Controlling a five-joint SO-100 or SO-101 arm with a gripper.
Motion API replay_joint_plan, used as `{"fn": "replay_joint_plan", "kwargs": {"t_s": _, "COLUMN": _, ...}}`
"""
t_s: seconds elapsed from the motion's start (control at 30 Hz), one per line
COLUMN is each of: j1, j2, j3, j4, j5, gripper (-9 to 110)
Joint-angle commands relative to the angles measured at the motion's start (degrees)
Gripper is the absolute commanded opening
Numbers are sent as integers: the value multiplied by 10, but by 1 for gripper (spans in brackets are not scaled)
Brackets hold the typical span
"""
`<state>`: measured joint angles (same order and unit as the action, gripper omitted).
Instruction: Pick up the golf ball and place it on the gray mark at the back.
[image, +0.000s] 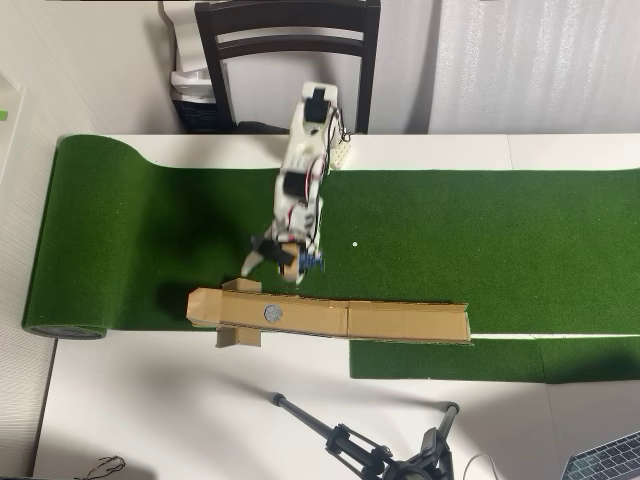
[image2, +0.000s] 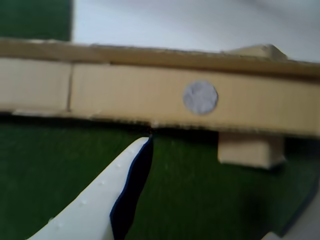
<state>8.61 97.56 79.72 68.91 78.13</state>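
The robot arm (image: 300, 160) reaches down over the green turf mat (image: 480, 240) on the white worktop (image: 150, 400), seen in the overhead view. Its hand (image: 272, 268) hangs just short of the long cardboard strip (image: 400, 322). The gray mark (image: 272, 312) lies flat on that strip, at 6 o'clock from the hand and apart from it.

In the wrist view the mark (image2: 200, 97) sits at about 1 o'clock from the tip of the white, dark-edged finger (image2: 100, 200). The hand (image2: 225, 185) looks spread wide, with only turf and a cardboard tab (image2: 250, 152) in the gap, though the picture is soft. The golf ball cannot be made out in either view.

A tiny white dot (image: 354, 243) lies on the turf at 3 o'clock from the hand. A dark chair (image: 290, 40) stands at 12 o'clock and a tripod (image: 350, 440) at 6 o'clock.
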Motion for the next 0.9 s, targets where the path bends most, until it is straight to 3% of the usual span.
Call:
{"fn": "replay_joint_plan", "kwargs": {"t_s": 0.0, "j1": -2, "j2": 141, "j3": -53, "j4": 100, "j5": 4, "gripper": 52}}
{"fn": "replay_joint_plan", "kwargs": {"t_s": 0.13, "j1": -2, "j2": 227, "j3": -51, "j4": 202, "j5": 6, "gripper": 52}}
{"fn": "replay_joint_plan", "kwargs": {"t_s": 0.4, "j1": 3, "j2": 404, "j3": 58, "j4": 258, "j5": 4, "gripper": 52}}
{"fn": "replay_joint_plan", "kwargs": {"t_s": 0.87, "j1": 8, "j2": 864, "j3": 461, "j4": 250, "j5": 40, "gripper": 52}}
